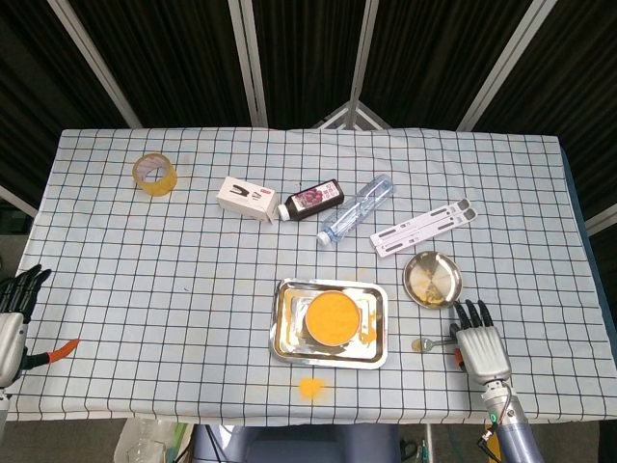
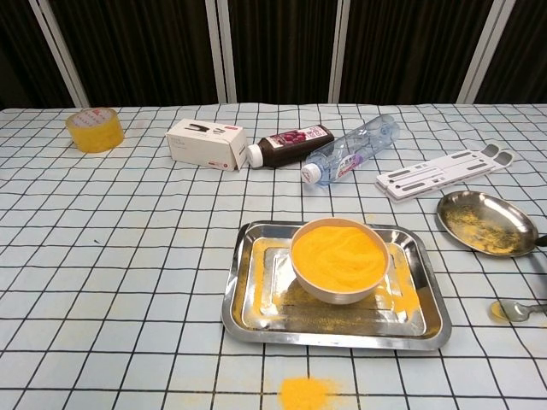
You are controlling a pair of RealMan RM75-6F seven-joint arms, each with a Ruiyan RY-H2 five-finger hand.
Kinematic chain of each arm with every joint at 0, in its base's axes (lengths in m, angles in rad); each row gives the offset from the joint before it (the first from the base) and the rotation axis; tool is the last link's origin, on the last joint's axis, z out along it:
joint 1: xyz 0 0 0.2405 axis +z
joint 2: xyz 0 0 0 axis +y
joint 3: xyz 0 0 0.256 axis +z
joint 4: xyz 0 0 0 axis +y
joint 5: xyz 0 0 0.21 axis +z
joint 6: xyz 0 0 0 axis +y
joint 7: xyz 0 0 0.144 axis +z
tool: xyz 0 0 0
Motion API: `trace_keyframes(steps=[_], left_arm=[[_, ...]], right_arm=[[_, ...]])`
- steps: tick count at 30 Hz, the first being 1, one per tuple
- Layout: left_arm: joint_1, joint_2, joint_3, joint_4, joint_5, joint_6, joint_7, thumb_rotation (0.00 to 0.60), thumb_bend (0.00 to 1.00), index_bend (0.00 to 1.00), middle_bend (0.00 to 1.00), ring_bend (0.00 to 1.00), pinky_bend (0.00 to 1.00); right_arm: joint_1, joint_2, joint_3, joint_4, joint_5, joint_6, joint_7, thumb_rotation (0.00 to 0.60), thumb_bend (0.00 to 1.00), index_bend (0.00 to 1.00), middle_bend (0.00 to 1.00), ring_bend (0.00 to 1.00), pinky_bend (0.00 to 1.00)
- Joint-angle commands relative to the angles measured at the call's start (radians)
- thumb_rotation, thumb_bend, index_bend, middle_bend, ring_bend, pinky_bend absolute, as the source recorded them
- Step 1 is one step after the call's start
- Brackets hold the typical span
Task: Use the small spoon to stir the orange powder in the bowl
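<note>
A white bowl (image 1: 331, 316) heaped with orange powder (image 2: 338, 248) stands in a steel tray (image 1: 286, 330) near the table's front middle. The small spoon (image 1: 430, 342) lies flat on the cloth to the right of the tray, with a little orange powder at its bowl end (image 2: 506, 311). My right hand (image 1: 481, 347) lies palm down just right of the spoon's handle, fingers spread and holding nothing. My left hand (image 1: 12, 311) hovers at the table's far left edge, fingers apart and empty. Only my right hand's fingertips show in the chest view, at its right edge.
A round steel dish (image 1: 432, 279) dusted with powder sits just behind the spoon. Further back lie a white folding stand (image 1: 423, 228), a clear bottle (image 1: 356, 209), a dark bottle (image 1: 311, 202), a white box (image 1: 248, 198) and a tape roll (image 1: 154, 174). Spilled powder (image 1: 309, 387) marks the front edge.
</note>
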Motion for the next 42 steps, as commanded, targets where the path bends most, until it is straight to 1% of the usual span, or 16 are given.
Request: trace_keyframes(steps=[1, 11, 17, 32, 42], left_arm=[[0.000, 0.001, 0.000, 0.000, -0.002, -0.002, -0.003, 0.600, 0.00, 0.00, 0.00, 0.00, 0.00], [-0.001, 0.005, -0.001, -0.002, -0.010, -0.009, -0.008, 0.600, 0.00, 0.00, 0.00, 0.00, 0.00], [-0.001, 0.004, 0.000, -0.004, -0.012, -0.010, -0.006, 0.600, 0.00, 0.00, 0.00, 0.00, 0.00], [-0.002, 0.006, -0.001, -0.006, -0.015, -0.013, -0.011, 0.600, 0.00, 0.00, 0.00, 0.00, 0.00], [-0.003, 0.007, 0.000, -0.005, -0.014, -0.015, -0.012, 0.600, 0.00, 0.00, 0.00, 0.00, 0.00]], right_arm=[[0.001, -0.001, -0.002, 0.003, -0.001, 0.002, 0.002, 0.600, 0.42, 0.48, 0.12, 0.00, 0.00], [0.001, -0.003, -0.003, 0.007, 0.007, 0.004, 0.005, 0.600, 0.49, 0.52, 0.13, 0.00, 0.00], [0.000, -0.003, -0.010, 0.009, 0.006, 0.005, 0.002, 0.600, 0.51, 0.53, 0.13, 0.00, 0.00], [-0.002, -0.003, -0.014, 0.006, 0.010, 0.012, 0.000, 0.600, 0.52, 0.55, 0.13, 0.00, 0.00], [-0.001, 0.021, 0.001, -0.048, 0.007, 0.035, 0.025, 0.600, 0.53, 0.57, 0.13, 0.00, 0.00]])
